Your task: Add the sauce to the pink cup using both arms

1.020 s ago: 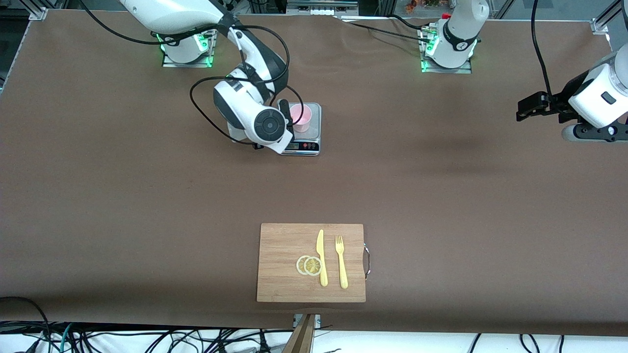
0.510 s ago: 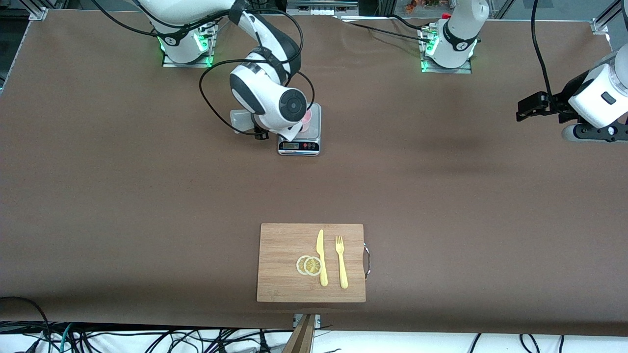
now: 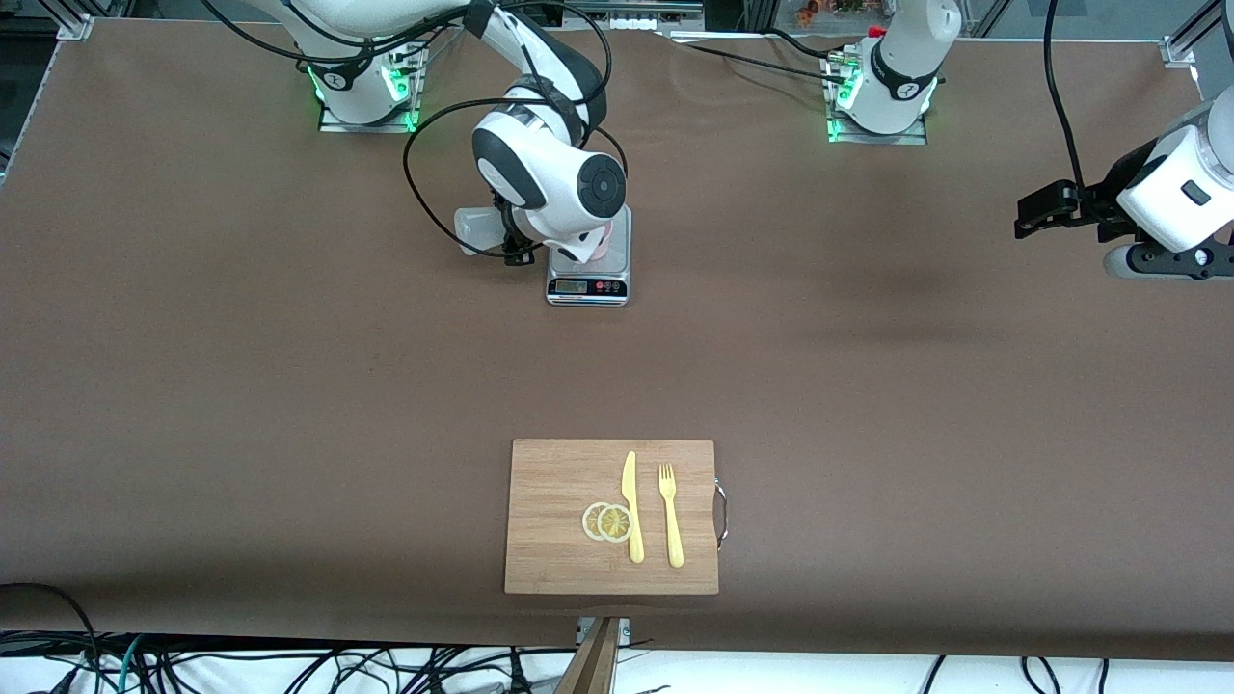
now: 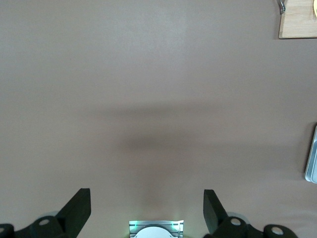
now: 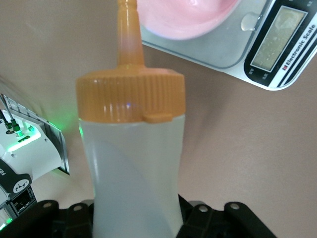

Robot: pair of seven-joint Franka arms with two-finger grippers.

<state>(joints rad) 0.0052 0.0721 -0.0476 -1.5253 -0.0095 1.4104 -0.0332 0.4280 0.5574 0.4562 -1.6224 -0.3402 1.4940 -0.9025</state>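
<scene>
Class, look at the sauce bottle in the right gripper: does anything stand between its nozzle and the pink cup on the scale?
Nothing visible does. The right gripper is shut on the sauce bottle, whose nozzle points at the pink cup on the scale. The open left gripper waits over bare table.

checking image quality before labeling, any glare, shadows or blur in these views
Front view: even light, soft shadow band on the table beside the left gripper, green glow at both bases. Left wrist view: a broad diffuse shadow on bare table. Right wrist view: the sauce bottle fills the frame, a small glint on its orange cap; the pink cup looks soft.
</scene>
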